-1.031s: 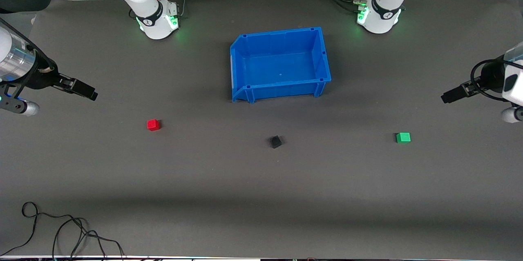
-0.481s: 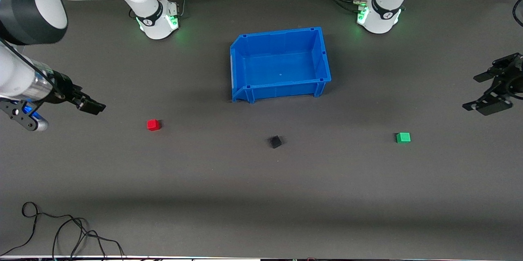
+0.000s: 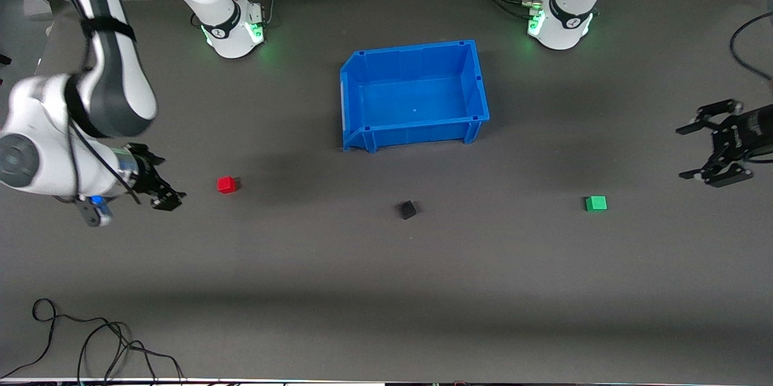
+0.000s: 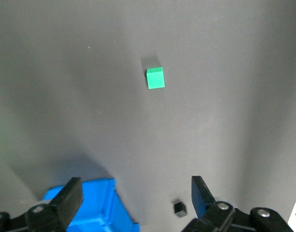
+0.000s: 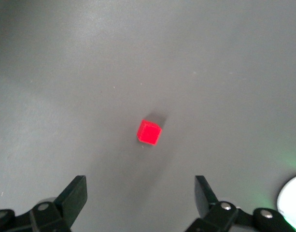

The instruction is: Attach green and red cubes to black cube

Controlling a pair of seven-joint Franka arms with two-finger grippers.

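The red cube (image 3: 226,185) lies on the grey mat toward the right arm's end. The black cube (image 3: 407,209) lies near the middle, nearer the camera than the blue bin. The green cube (image 3: 596,203) lies toward the left arm's end. My right gripper (image 3: 162,183) is open and empty over the mat beside the red cube, which shows in the right wrist view (image 5: 149,132) ahead of the right gripper (image 5: 140,198). My left gripper (image 3: 688,152) is open and empty over the mat beside the green cube. The left wrist view shows the left gripper (image 4: 137,203), green cube (image 4: 155,78) and black cube (image 4: 179,208).
An empty blue bin (image 3: 477,90) stands mid-table between the arm bases, farther from the camera than the cubes; its corner shows in the left wrist view (image 4: 97,215). A loose black cable (image 3: 90,337) lies at the near edge toward the right arm's end.
Both grippers have stayed open. The right gripper has come down closer to the red cube. The left gripper has turned and hangs beside the green cube. The cubes have not moved.
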